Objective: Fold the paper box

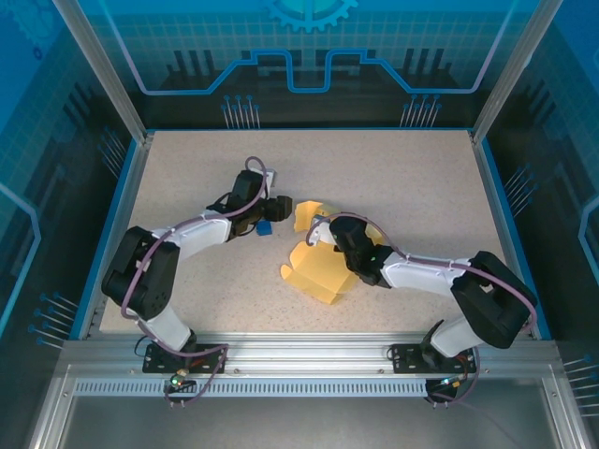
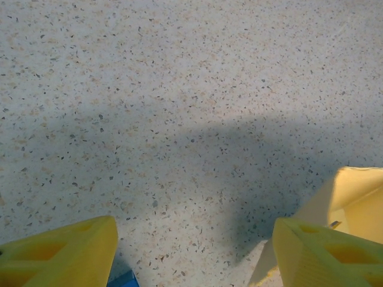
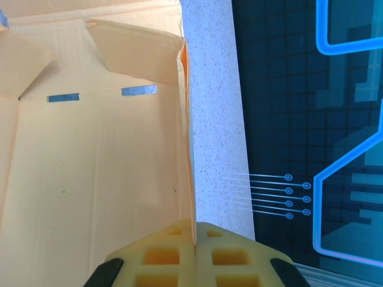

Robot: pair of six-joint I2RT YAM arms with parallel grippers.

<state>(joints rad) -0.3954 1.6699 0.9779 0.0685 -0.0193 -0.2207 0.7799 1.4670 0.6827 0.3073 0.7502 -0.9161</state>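
Right gripper (image 3: 195, 232) pinches a raised wall of the paper box (image 1: 316, 269) mid-way across the desk (image 1: 421, 168), steadying it; left gripper (image 2: 194, 242) hovers just beside, jaws apart, likely for a flap.

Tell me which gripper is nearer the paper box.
Right. The right gripper is shut on the paper box's edge; the left gripper stands open just beside it.

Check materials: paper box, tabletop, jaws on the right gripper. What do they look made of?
Paper box: thin pale yellow card, matte. It shows sharp creases, cut slots and flaps standing up.
Table: hard, matte, speckled surface, possibly stone-look laminate. The look alone leaves it open.
Right gripper jaws: rigid yellow plastic, matte, with square hollow pockets. Probably 3D-printed or moulded.
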